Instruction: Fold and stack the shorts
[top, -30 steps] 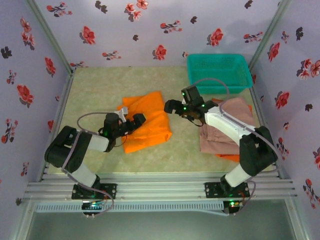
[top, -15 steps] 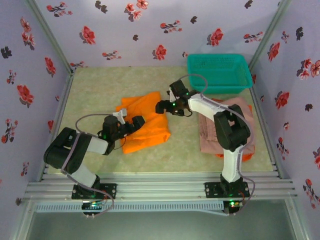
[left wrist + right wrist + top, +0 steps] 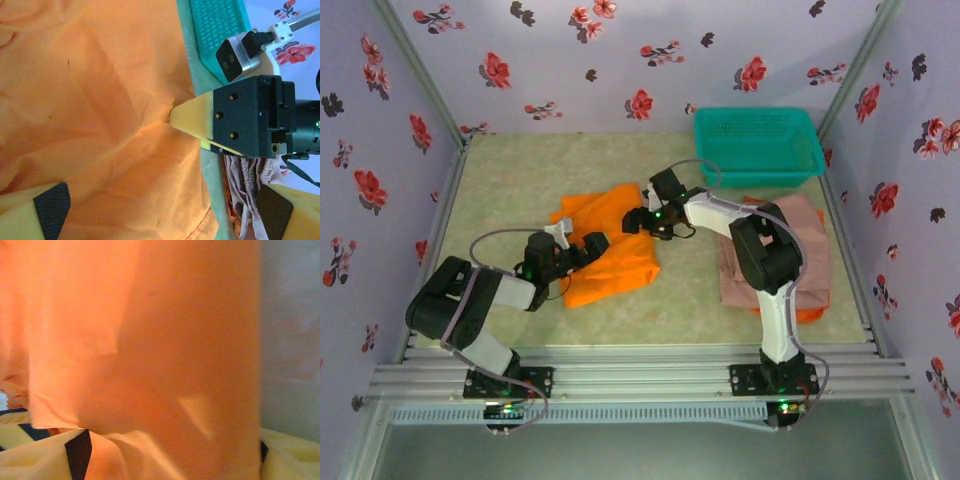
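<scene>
Nearby, teal basket [image 3: 760,178] just beyond pink shorts [image 3: 740,285]

Bare table [image 3: 520,180] lies open along the far left and back, and again near the front at centre, with room for a gripper to pass. In the middle, the left gripper [image 3: 582,237] and right gripper [image 3: 638,222] crowd the orange shorts [image 3: 620,255] from opposite sides. The right arm [image 3: 715,210] spans the strip beside the pink-beige shorts [image 3: 808,245] — and the teal basket [image 3: 760,150] blocks the far right corner.
</scene>
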Available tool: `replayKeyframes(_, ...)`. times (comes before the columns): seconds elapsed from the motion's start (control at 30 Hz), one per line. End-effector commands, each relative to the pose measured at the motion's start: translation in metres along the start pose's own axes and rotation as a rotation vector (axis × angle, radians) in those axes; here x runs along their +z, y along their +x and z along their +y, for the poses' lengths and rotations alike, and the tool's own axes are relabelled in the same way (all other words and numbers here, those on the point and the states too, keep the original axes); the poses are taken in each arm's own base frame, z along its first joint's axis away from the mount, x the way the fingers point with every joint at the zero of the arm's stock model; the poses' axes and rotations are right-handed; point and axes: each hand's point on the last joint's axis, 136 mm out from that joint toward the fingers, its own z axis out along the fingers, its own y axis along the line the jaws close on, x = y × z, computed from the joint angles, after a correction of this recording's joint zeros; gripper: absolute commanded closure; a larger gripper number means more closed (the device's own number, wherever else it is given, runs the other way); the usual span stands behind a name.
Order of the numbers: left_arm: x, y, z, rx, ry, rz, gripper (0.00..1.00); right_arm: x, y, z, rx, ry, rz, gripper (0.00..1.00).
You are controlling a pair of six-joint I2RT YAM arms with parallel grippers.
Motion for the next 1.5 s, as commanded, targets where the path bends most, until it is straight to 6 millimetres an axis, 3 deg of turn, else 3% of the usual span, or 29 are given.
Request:
replayKeyframes(0.0, -0.01, 0.029, 0.051, -0.057, -0.187, 0.067, 0.01, 0.01, -0.001, 0.015, 0.012, -0.072, 0.004, 0.25)
replayKeyframes(0.2, -0.011, 0.027, 0.048, -0.049, -0.178, 0.059, 0.01, 0.015, 0.001, 0.015, 0.029, -0.085, -0.004, 0.48)
replayKeyframes(0.37, -0.013, 0.015, 0.032, -0.021, -0.149, 0.028, 0.01, 0.01, -0.001, 0.009, 0.016, -0.026, -0.008, 0.83)
replayKeyframes(0.5, -0.019, 0.001, 0.015, 0.025, -0.14, -0.001, 0.01, -0.007, -0.004, 0.001, -0.032, 0.084, -0.016, 1.0)
replayKeyframes(0.8, -0.049, -0.027, -0.022, 0.129, -0.148, -0.077, 0.01, -0.078, 0.005, -0.026, -0.159, 0.412, 0.002, 1.0)
replayKeyframes(0.9, -0.057, -0.03, -0.026, 0.145, -0.155, -0.092, 0.01, -0.109, 0.01, -0.035, -0.195, 0.526, 0.007, 1.0)
replayKeyframes(1.23, -0.06, -0.031, -0.024, 0.131, -0.152, -0.109, 0.01, -0.211, 0.02, -0.039, -0.226, 0.733, -0.019, 1.0)
replayKeyframes(1.47, -0.06, -0.032, -0.026, 0.124, -0.145, -0.116, 0.0, -0.262, 0.025, -0.046, -0.176, 0.77, -0.063, 1.0)
